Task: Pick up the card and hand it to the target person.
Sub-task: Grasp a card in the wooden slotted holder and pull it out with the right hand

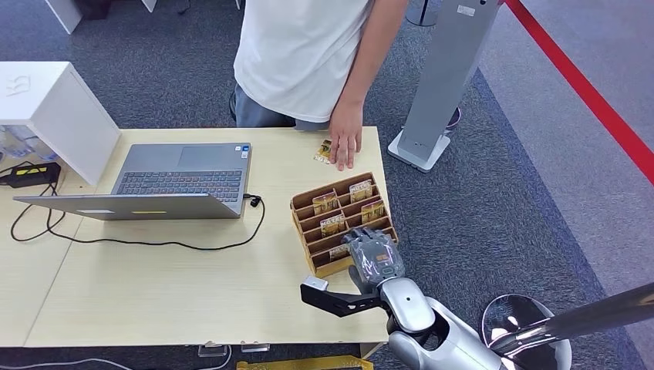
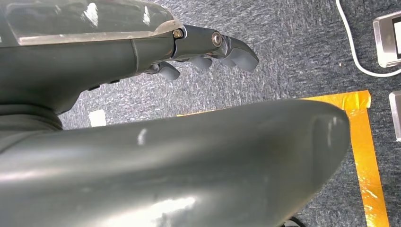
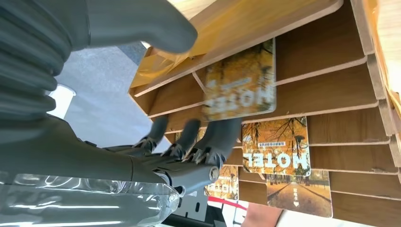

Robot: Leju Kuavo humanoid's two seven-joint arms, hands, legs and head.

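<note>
Stepped wooden card rack point(image 1: 308, 206) on pale laminate table point(image 1: 154, 293), right hand point(image 1: 375, 254) at its front tiers.

Glossy rectangular cards printed with autumn trees and "HOTEL" are slotted in the plywood tiers; one blurred card point(image 3: 240, 82) is met from below by the dark fingertips point(image 3: 222, 135) of the right hand, whether it is gripped cannot be told. A further card point(image 1: 323, 150) lies flat at the table's far edge, under a person's hand point(image 1: 345, 140). The left hand point(image 2: 208, 47) is seen over grey carpet, fingers curled, nothing held. A grey laptop point(image 1: 181, 179) stands open beside the rack.
</note>
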